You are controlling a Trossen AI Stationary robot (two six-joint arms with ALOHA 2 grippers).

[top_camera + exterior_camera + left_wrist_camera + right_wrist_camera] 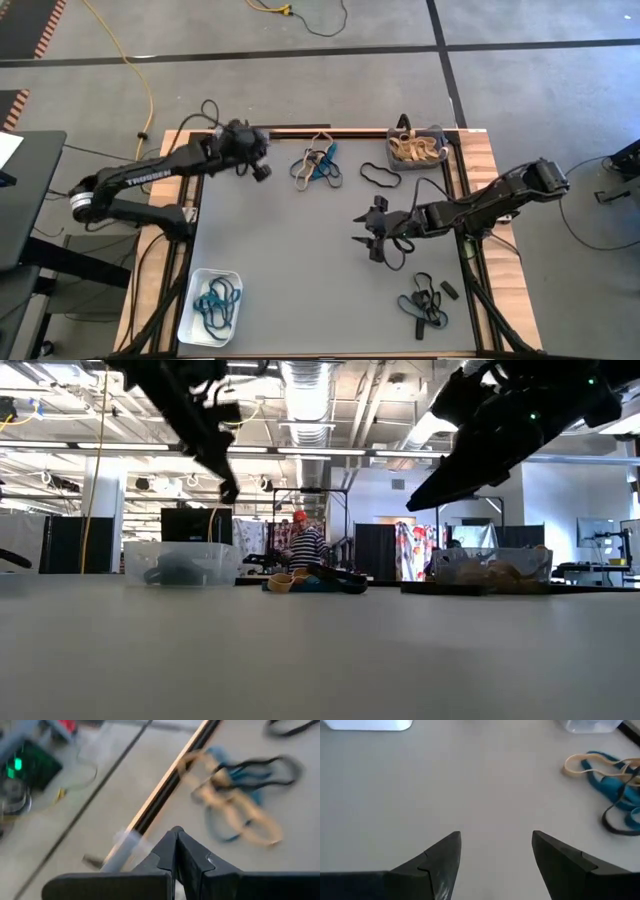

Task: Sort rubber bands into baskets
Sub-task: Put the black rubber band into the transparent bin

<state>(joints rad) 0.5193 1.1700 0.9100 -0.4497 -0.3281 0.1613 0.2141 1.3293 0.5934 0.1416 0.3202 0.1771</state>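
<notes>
A tangle of tan, teal and black rubber bands (pixel 318 166) lies on the mat at the far middle, and a single black band (pixel 380 176) lies to its right. More black and teal bands (pixel 424 304) lie at the near right. The dark grey basket (pixel 418 149) at the far right holds tan bands. The white basket (pixel 209 306) at the near left holds teal ones. The clear basket (pixel 590 725) stands at the far left, mostly under my left arm. My left gripper (pixel 261 170) hangs shut just left of the tangle, with nothing visible in it. My right gripper (pixel 369 233) hovers open over the mat right of centre, with nothing between its fingers (pixel 445 852).
A wooden frame with a dark rail (pixel 165 790) borders the grey mat (pixel 290 260), whose middle is bare. A small black piece (pixel 448 290) lies near the right edge. A yellow cable (pixel 140 80) runs on the floor beyond the table. A person (pixel 305 545) stands far off in the room.
</notes>
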